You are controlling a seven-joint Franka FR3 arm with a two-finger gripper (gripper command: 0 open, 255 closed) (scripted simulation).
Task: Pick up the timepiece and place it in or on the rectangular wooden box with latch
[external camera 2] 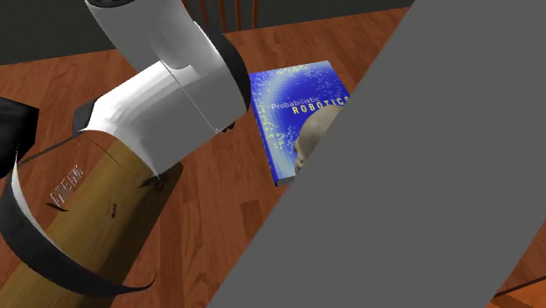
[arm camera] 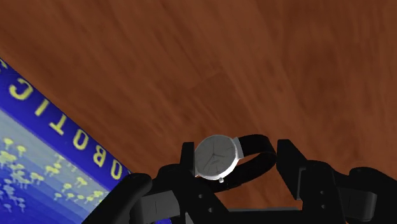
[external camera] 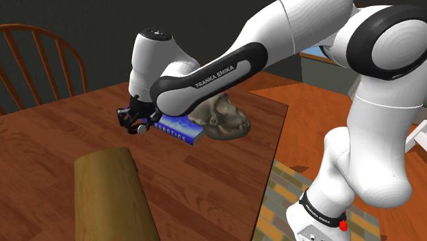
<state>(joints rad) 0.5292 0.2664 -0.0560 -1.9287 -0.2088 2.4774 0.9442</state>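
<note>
Wrist view has the pincer point(arm camera: 236, 153) set narrow on the watch point(arm camera: 216, 157), its silver face and black strap clasped between the two fingers point(arm camera: 289, 159) over the bare tabletop point(arm camera: 222, 57), so the pick looks done. From the shoulder view the blue book point(external camera: 174, 132) lies just at the pincer's three o'clock with the skull point(external camera: 222, 116) beyond it, and the wooden box point(external camera: 109, 198) sits near at about six o'clock. Left to do, I judge: carry the watch across to that box and release it on its rounded top.
</note>
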